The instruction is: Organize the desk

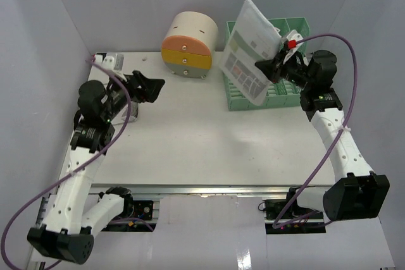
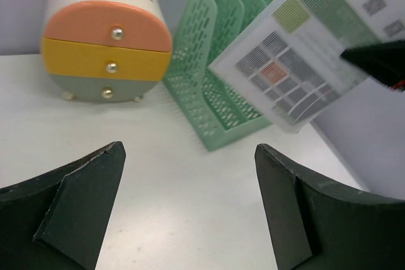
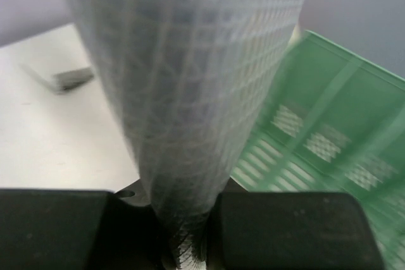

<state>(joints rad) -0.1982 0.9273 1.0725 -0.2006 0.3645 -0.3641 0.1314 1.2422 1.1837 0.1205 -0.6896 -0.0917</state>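
The desk (image 1: 190,150) fills the view, with a green file rack (image 1: 240,100) at its far right corner. Above the rack the right gripper (image 1: 266,66) pinches a mesh pouch (image 1: 250,42), probably for filing. The left gripper (image 1: 153,90) hangs spread and empty.

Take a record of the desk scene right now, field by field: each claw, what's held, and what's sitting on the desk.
left claw: open, empty, above the desk, left side
right claw: shut on the mesh pouch
mesh pouch: held off the desk, tilted, by the green organizer
green organizer: far right of the desk
drawer unit: far middle, three drawers shut
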